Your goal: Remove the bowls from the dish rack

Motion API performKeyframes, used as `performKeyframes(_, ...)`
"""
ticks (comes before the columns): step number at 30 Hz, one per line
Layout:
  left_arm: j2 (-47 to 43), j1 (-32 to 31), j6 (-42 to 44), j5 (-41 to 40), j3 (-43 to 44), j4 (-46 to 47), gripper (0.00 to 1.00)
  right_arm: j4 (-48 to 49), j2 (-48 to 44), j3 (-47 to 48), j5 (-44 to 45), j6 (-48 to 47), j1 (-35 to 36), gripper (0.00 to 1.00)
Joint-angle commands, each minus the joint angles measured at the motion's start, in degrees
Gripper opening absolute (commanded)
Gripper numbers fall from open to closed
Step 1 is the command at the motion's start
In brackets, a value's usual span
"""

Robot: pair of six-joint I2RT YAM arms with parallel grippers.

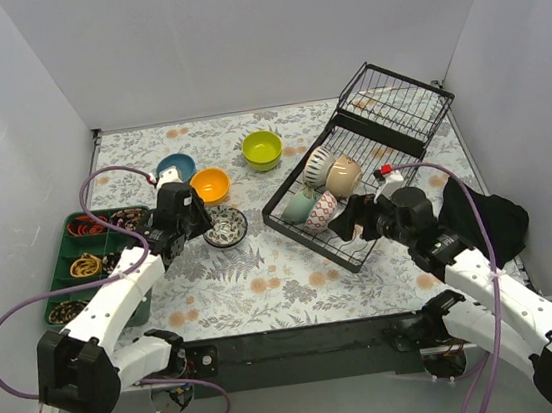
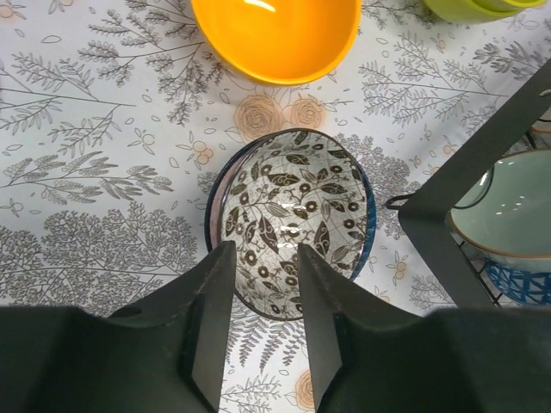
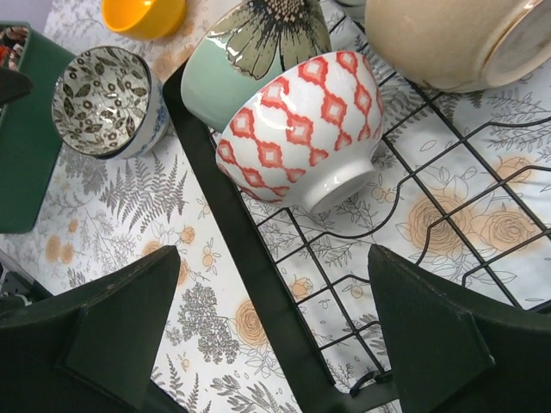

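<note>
The black wire dish rack (image 1: 311, 242) stands right of centre and holds a striped bowl (image 1: 319, 164), a beige bowl (image 1: 344, 174), a pale-green bowl (image 1: 299, 206) and a pink-patterned bowl (image 1: 322, 211). On the table stand a lime bowl (image 1: 262, 149), a blue bowl (image 1: 176, 167), an orange bowl (image 1: 210, 184) and a dark leaf-patterned bowl (image 1: 225, 227). My left gripper (image 1: 198, 224) is open, its jaws over the near rim of the leaf-patterned bowl (image 2: 293, 206). My right gripper (image 3: 274, 258) is wide open and empty above the rack's front bar (image 3: 250, 267), just short of the pink-patterned bowl (image 3: 301, 129).
A green compartment tray (image 1: 74, 282) with small items lies at the left edge. A black cloth (image 1: 489, 216) lies right of the rack. The rack's raised wire tier (image 1: 399, 101) stands at the back right. White walls enclose the table.
</note>
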Motion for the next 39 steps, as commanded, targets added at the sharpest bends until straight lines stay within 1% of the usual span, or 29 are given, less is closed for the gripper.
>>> performKeyframes(1, -0.16, 1.60, 1.27, 4.92, -0.07, 3.14, 0.31, 0.48, 2.09, 3.05, 4.37, 0.28, 3.32, 0.99)
performKeyframes(2, 0.19, 2.91, 1.27, 7.63, -0.33, 3.58, 0.31, 0.66, 2.71, 2.97, 4.46, 0.37, 3.58, 0.99)
performKeyframes(4, 1.16, 4.50, 1.18, 10.36, -1.39, 4.99, 0.31, 0.92, 3.15, 2.88, 4.55, 0.45, 4.11, 0.98)
performKeyframes(9, 3.97, 11.00, 0.04, 22.04, -3.06, 7.89, 0.31, 1.19, 4.03, 2.09, 4.72, 0.63, 4.38, 0.99)
performKeyframes(12, 5.73, 13.29, -0.23, 24.69, -3.06, 8.07, 0.31, 1.19, 4.56, 1.82, 4.72, 0.72, 4.46, 0.98)
performKeyframes(13, 5.91, 13.64, -0.23, 25.23, -3.32, 8.24, 0.31, 2.67, 4.73, 1.74, 4.81, 0.72, 4.55, 0.99)
performKeyframes(17, 6.26, 14.70, -0.58, 26.55, -3.77, 8.42, 0.31, 2.86, 5.26, 1.65, 5.07, 0.81, 4.64, 0.99)
performKeyframes(22, 5.30, 14.70, -0.49, 26.20, -3.85, 8.51, 0.34, 2.77, 6.31, 2.70, 6.39, 1.42, 5.34, 0.99)
performKeyframes(28, 7.31, 15.32, -0.05, 27.78, -3.50, 7.81, 0.36, 1.80, 9.21, 5.42, 13.94, 3.44, 7.54, 0.98)
performKeyframes(36, 7.93, 15.49, 0.30, 27.08, -3.68, 6.40, 0.38, 1.89, 12.46, 8.06, 19.22, 5.64, 10.96, 0.99)
performKeyframes(39, 6.80, 15.49, 0.65, 26.64, -3.24, 6.14, 0.40, 1.89, 13.70, 9.03, 20.98, 6.25, 11.84, 0.99)
